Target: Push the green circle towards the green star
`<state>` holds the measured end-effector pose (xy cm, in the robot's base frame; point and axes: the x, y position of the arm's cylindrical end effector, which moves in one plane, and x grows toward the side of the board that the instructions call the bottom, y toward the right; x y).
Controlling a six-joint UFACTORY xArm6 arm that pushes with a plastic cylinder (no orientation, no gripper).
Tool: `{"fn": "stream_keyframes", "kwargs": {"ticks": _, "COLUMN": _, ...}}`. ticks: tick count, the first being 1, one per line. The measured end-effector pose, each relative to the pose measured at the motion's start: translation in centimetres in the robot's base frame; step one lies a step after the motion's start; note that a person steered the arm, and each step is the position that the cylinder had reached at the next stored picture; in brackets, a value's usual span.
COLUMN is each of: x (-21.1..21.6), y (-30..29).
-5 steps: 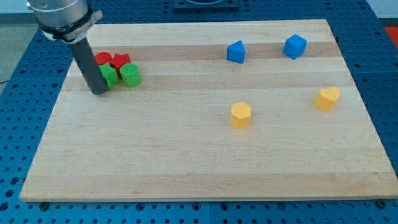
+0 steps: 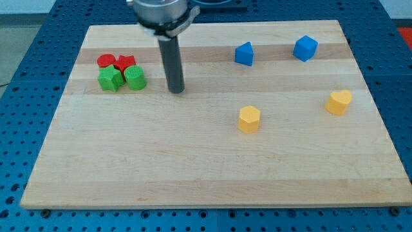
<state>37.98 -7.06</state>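
Observation:
The green circle [image 2: 135, 78] sits at the board's upper left, touching the green star [image 2: 110, 79] on its left. Two red blocks, one [image 2: 106, 61] and another [image 2: 125, 62], sit just above them in the same cluster. My tip [image 2: 176, 91] rests on the board to the right of the green circle, a short gap away and not touching it. The rod rises from the tip toward the view's top.
A blue block [image 2: 244, 53] and a blue cube [image 2: 305, 48] lie at the upper right. A yellow block [image 2: 249, 119] sits right of centre and another yellow block [image 2: 338, 102] near the right edge. The wooden board [image 2: 193, 167] lies on a blue perforated table.
My tip has moved from the left side of the green star to the right side of the green circle. The blocks have not visibly moved.

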Motion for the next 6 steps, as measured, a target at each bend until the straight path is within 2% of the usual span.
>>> {"fn": "stream_keyframes", "kwargs": {"ticks": 1, "x": -2.0, "y": -1.3}}
{"fn": "stream_keyframes", "kwargs": {"ticks": 3, "x": -2.0, "y": -7.2}}
{"fn": "stream_keyframes", "kwargs": {"ticks": 4, "x": -1.9, "y": -7.4}}
{"fn": "stream_keyframes", "kwargs": {"ticks": 6, "x": -0.3, "y": 7.3}}
